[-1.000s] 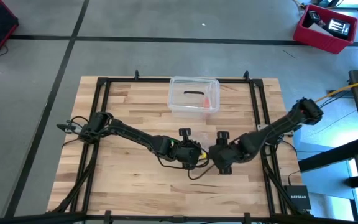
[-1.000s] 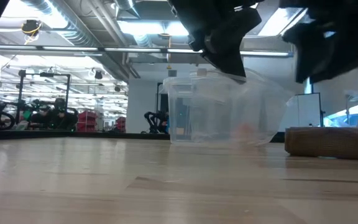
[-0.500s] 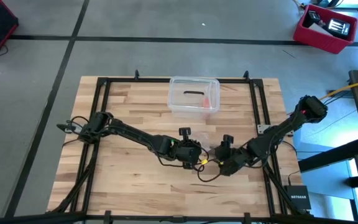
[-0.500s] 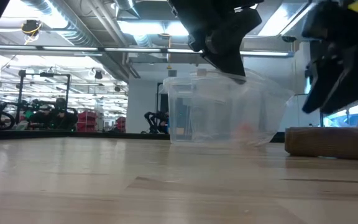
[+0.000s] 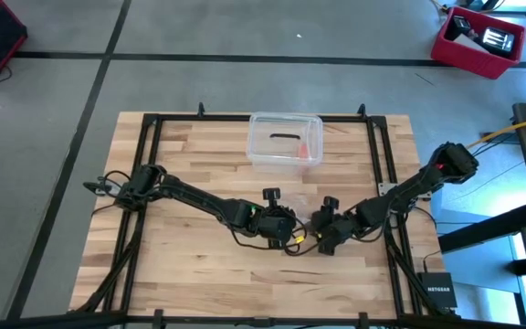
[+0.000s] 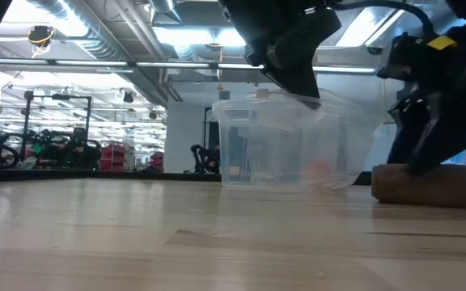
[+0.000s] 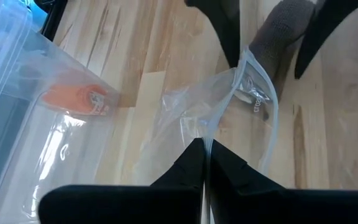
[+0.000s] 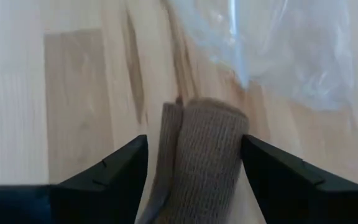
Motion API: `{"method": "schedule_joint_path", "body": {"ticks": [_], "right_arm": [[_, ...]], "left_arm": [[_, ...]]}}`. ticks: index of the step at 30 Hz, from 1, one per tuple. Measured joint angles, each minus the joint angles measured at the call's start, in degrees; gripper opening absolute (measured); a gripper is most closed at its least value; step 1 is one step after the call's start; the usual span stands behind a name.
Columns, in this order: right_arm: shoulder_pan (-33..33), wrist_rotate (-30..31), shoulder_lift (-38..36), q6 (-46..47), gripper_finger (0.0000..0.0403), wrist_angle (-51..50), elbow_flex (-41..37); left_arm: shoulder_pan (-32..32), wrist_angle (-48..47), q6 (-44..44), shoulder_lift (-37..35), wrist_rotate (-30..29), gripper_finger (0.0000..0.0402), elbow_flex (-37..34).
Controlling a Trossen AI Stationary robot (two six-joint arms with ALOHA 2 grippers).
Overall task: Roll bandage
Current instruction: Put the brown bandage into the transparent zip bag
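Note:
The bandage [image 8: 202, 155] is a small brown roll lying on its side on the wooden table [image 5: 181, 274], with a loose end showing beside it. My right gripper [image 8: 194, 142] is open and low over the roll, one finger on each side; whether they touch it I cannot tell. In the low view one finger [image 6: 415, 153] comes down at the roll's [image 6: 439, 184] left end. My left gripper [image 7: 205, 144] is shut on a clear plastic bag [image 7: 229, 106] just left of the roll, above the table. My left gripper pinches an edge of the clear plastic bag [image 7: 207, 134] between its two shut fingers, slanting down from the table's left. The bag hangs slack below the fingers, its open rim [image 7: 257, 81] toward the roll. Whether its lower part touches the table does not show.
A clear plastic box [image 5: 285, 142] stands at the table's far middle, with an orange item [image 7: 73, 98] inside. Both arms meet near the table's middle, with their grippers close together. Black frame rails [image 5: 144, 183] run along the table's edges.
My right gripper has come down from above onto the bandage roll, rolling its wrist on the way, and now stands astride it. The roll has stayed where it was on the table.

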Motion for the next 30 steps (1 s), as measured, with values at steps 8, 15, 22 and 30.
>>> {"method": "schedule_joint_path", "body": {"ticks": [8, 15, 22, 30], "right_arm": [[0.0, -1.0, -1.8, 0.3, 0.0257, -6.0, 5.2], [-0.1, 3.0, 3.0, 1.2, 0.0257, -5.8, 3.5], [-0.4, 5.5, 6.3, 1.8, 0.0257, -5.9, 3.5], [-1.4, 4.7, 6.4, 1.0, 0.0206, -5.6, 3.1]], "left_arm": [[0.0, 0.1, 0.3, 0.0, 0.0, 0.0003, 0.0], [0.0, -0.1, 0.5, 0.0, 0.0, 0.0003, 0.0], [0.0, -0.2, 0.5, 0.0, 0.0, 0.0003, 0.0], [0.0, 0.0, 0.3, 0.0, 0.0, 0.0003, 0.0]]}}
